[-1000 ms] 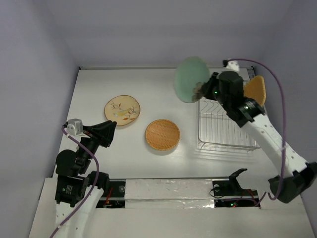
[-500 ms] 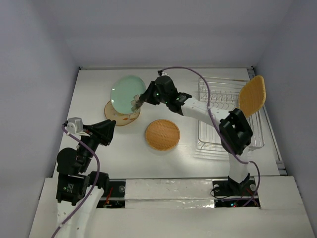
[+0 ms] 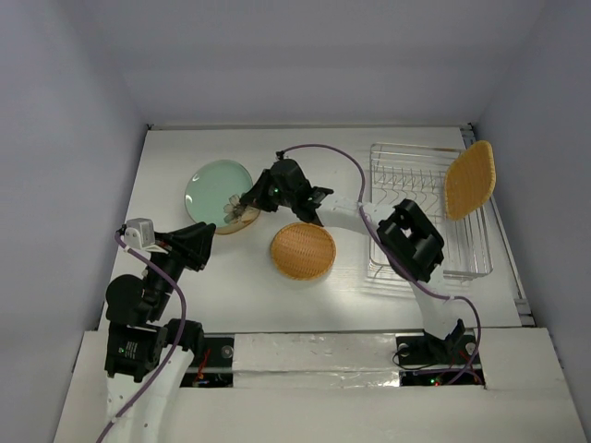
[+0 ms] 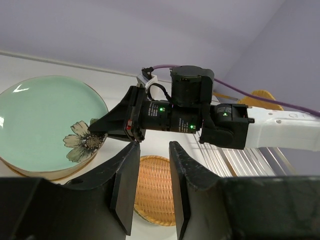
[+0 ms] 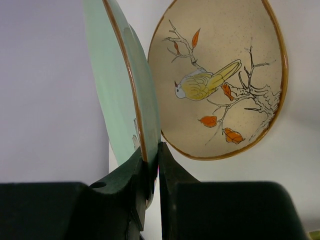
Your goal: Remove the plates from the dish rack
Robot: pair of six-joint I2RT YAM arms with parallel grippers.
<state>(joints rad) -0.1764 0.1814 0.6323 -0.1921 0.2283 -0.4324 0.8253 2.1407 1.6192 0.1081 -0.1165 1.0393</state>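
My right gripper is shut on the rim of the mint-green plate and holds it just over the cream plate, which lies flat on the table. In the right wrist view the green plate is edge-on between my fingers, with the cream bird-print plate close behind it. The orange woven plate lies flat at mid-table. The orange-tan round plate stands upright in the dish rack. My left gripper is open and empty, raised near the left front, and looks at the green plate.
The right arm stretches across the table from the rack side, passing over the woven plate's far edge. The table's back wall runs behind the rack. The woven plate shows between my left fingers.
My right gripper carried the green plate from above the rack leftward across the table and lowered it over the cream plate. The left arm has not moved.
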